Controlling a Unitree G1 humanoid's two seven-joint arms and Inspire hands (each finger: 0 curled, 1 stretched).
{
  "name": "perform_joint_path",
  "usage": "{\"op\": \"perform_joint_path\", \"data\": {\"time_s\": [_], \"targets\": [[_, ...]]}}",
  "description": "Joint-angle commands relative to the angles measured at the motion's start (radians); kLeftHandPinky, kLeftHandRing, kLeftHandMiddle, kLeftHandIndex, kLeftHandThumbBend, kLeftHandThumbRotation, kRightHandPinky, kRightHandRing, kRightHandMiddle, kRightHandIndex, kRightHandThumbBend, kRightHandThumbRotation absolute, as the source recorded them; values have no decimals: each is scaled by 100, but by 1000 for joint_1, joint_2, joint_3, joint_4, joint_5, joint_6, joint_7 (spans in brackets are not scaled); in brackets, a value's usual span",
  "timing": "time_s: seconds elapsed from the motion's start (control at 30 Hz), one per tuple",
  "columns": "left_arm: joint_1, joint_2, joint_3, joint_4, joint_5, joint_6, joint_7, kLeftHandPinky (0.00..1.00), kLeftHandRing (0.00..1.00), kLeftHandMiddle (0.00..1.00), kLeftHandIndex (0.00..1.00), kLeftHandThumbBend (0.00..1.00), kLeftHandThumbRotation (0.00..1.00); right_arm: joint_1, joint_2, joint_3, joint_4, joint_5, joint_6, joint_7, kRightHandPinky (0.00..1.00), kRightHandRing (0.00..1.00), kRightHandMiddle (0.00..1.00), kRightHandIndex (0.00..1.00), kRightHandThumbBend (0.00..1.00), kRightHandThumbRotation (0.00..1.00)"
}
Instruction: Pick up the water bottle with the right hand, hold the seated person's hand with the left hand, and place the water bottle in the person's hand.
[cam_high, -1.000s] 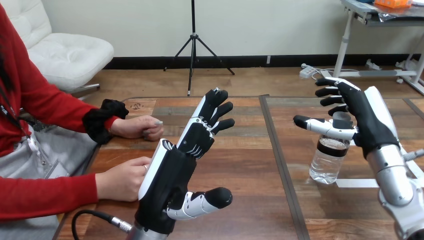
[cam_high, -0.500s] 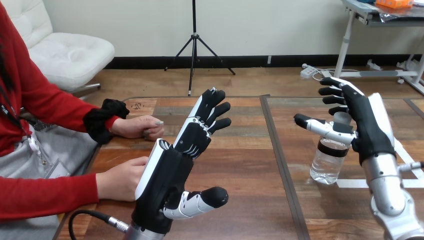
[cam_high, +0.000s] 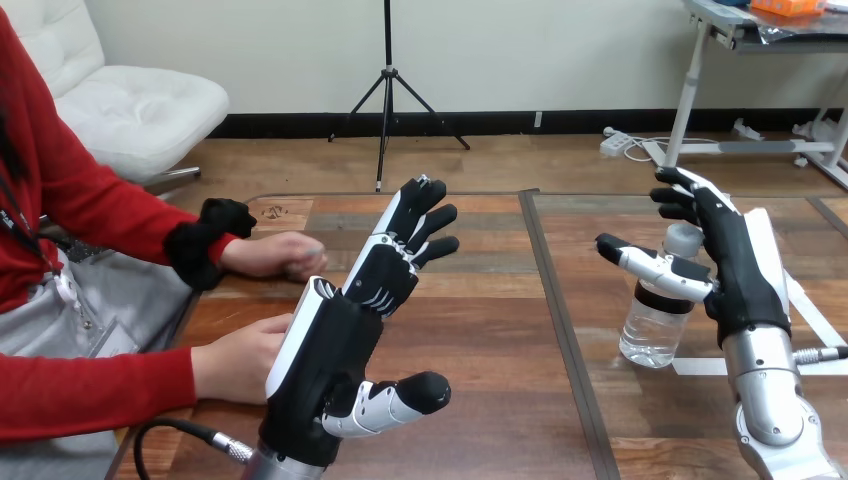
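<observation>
- While the right hand (cam_high: 735, 270) stands open just right of the water bottle (cam_high: 652, 325), fingers (cam_high: 685, 195) up near its cap, closing that high could topple it on the tabletop (cam_high: 500, 300).
- Well left of the bottle, the left hand (cam_high: 335, 350), open too, grips nothing; the person's hand (cam_high: 240, 360) beside it could drift away.

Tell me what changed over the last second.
The right hand drifted slightly right around the bottle, not yet gripping it. The bottle stayed standing on the table; the left hand stayed open beside the person's nearer hand.
</observation>
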Motion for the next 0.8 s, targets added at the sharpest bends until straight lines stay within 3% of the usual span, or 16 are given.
{"op": "perform_joint_path", "data": {"time_s": [0.0, 0.77], "targets": [[-60, 4, 5, -32, -10, -2, -3, 87, 94, 97, 98, 91, 70, -29, 13, -10, 2, -1, -7, -29, 73, 81, 80, 84, 100, 41], [-60, 12, 10, -36, -26, -11, -20, 87, 93, 96, 98, 87, 69, -22, 33, -10, 45, -16, 18, -62, 72, 80, 80, 84, 100, 41]]}}
